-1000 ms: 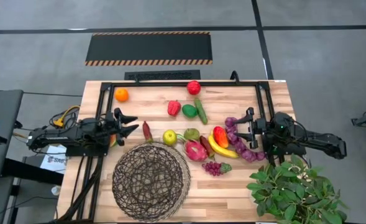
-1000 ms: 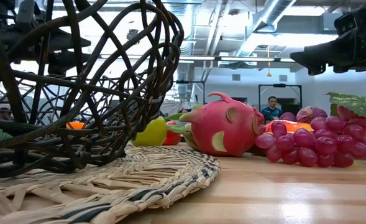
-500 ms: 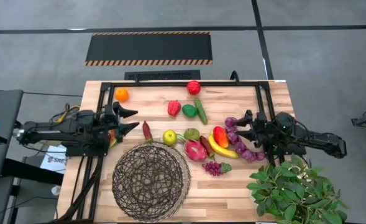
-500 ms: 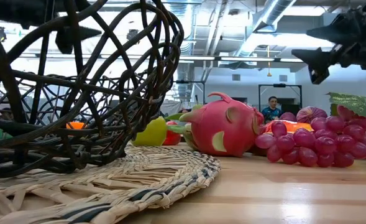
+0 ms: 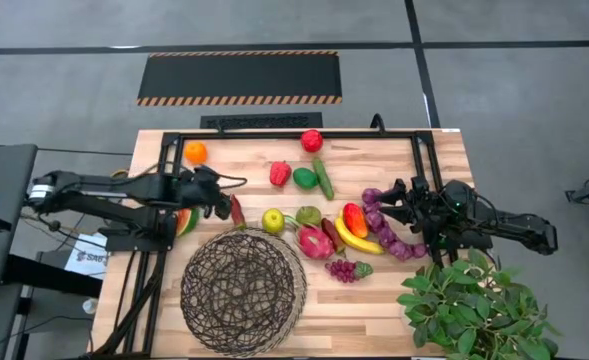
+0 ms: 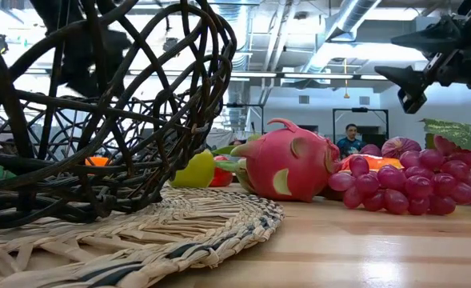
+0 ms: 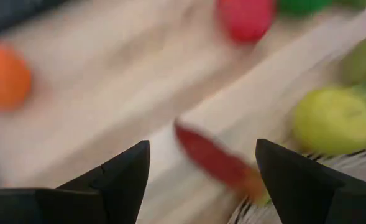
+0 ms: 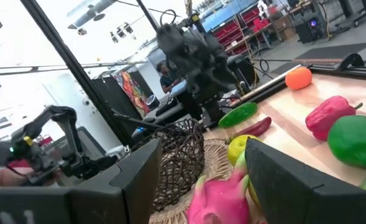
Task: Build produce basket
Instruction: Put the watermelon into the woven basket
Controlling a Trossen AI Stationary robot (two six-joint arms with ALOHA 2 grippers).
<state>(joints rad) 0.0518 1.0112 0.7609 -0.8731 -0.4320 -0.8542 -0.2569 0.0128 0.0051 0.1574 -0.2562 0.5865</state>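
The dark woven wire basket (image 5: 244, 292) (image 6: 99, 120) sits on a round straw mat near the table's near edge. Produce lies beyond it: a long red chili (image 5: 236, 210) (image 7: 214, 158), yellow-green apple (image 5: 272, 220), pink dragonfruit (image 5: 314, 241) (image 6: 287, 164), banana (image 5: 356, 240), purple grapes (image 5: 346, 268) (image 6: 411, 188), cucumber (image 5: 322, 178), red pepper (image 5: 280, 173), orange (image 5: 195, 152) and red apple (image 5: 312, 140). My left gripper (image 5: 226, 197) (image 7: 201, 171) hovers open just left of the chili. My right gripper (image 5: 392, 197) (image 6: 419, 80) is open above a purple string of fruit (image 5: 386, 232).
A watermelon slice (image 5: 184, 220) lies under the left arm. A leafy green plant (image 5: 469, 305) fills the near right corner. A black rail frame (image 5: 294, 133) borders the far and side edges. Bare wood shows right of the basket along the near edge.
My left gripper has lowered and turned downward, just short of the red chili. My right gripper has turned in place over the purple fruit. No produce has moved.
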